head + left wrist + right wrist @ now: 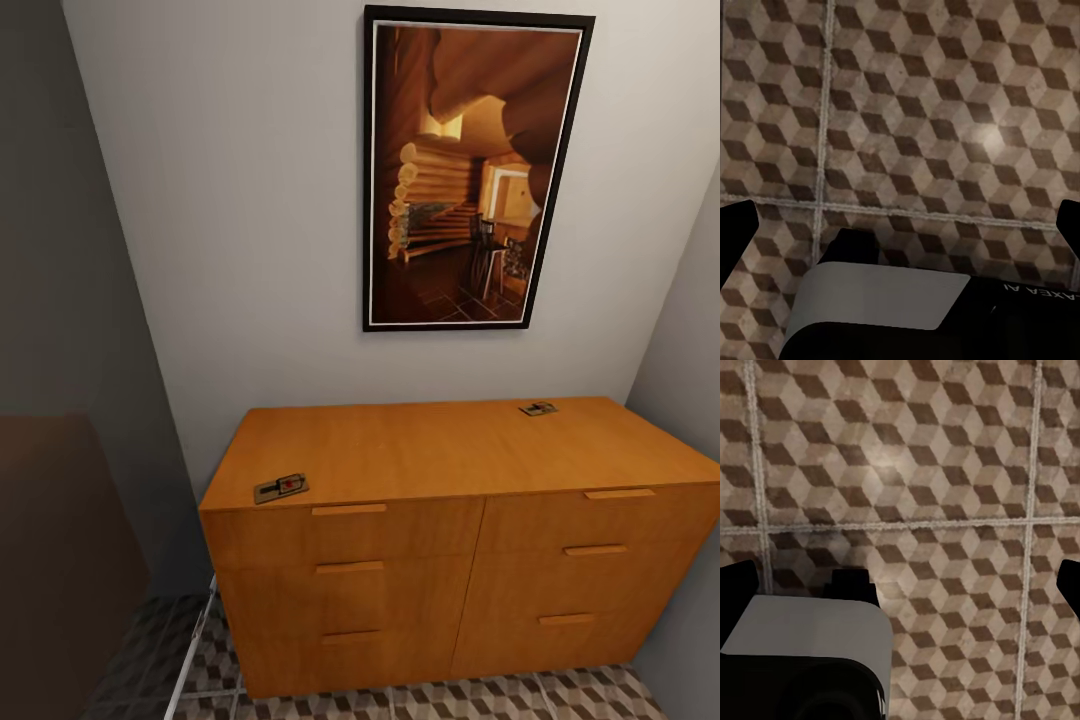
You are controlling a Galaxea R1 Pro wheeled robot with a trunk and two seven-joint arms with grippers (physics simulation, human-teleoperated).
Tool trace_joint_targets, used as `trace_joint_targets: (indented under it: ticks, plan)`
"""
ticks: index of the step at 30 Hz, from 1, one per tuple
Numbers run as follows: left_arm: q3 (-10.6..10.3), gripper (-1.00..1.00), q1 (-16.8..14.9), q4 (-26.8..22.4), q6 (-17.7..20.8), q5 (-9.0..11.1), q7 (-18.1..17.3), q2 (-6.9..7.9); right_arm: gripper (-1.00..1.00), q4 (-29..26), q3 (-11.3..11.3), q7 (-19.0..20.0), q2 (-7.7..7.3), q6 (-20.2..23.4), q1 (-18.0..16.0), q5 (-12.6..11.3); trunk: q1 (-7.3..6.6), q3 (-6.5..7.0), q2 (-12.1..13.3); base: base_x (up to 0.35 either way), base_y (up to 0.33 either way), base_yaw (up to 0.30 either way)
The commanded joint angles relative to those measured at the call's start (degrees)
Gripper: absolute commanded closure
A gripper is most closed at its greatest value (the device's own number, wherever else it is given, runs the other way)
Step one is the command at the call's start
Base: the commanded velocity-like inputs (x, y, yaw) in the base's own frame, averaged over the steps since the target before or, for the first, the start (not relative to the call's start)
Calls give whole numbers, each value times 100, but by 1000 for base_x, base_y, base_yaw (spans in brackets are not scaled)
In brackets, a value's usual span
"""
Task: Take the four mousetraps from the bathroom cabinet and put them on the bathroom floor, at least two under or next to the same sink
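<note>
Patterned floor (560, 695) tiles with brown, beige and white cubes and pale grout lines run along the lower edge of the head view, at the foot of a wide orange-brown cabinet (400, 580). That cabinet stands against a pale wall, with two columns of three drawers, each with a slim bar handle, and all the drawers look closed. Two mousetraps lie on its flat top, well apart from each other: one mousetrap (281, 488) sits near the front left corner, just behind the front edge, showing a small red spot and grey metal parts; the other mousetrap (538, 408) lies toward the back right, close to the wall. Above the cabinet hangs a tall black-framed picture (470, 170) of a log-cabin interior. A dark panel (60, 560) fills the left side of the head view, and a thin pale bar (192, 650) slants down beside the cabinet's lower left corner. Each wrist camera looks straight down at the same cube-patterned tiles. In the left wrist view the left gripper (904, 221) shows only as dark fingertips at the two side edges of the frame, set wide apart with nothing between them, above a grey and black part of the arm. The right gripper (904, 581) looks the same in the right wrist view: dark fingertips far apart, holding nothing, over bare tile.
</note>
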Motion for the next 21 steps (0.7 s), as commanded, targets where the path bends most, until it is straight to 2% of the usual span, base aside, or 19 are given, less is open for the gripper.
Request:
trace_joint_targets:
  ticks: [1,21]
  plan:
    - [-49,-100,-3,4,-20,49,18,-2,-100,18,-16,-24,0,-26,-8,59,0,-6,-3,0,0,0]
    - [-49,-100,-3,4,-22,49,18,-2,-100,18,10,-23,-8,-34,-8,92,0,-6,-3,0,0,0]
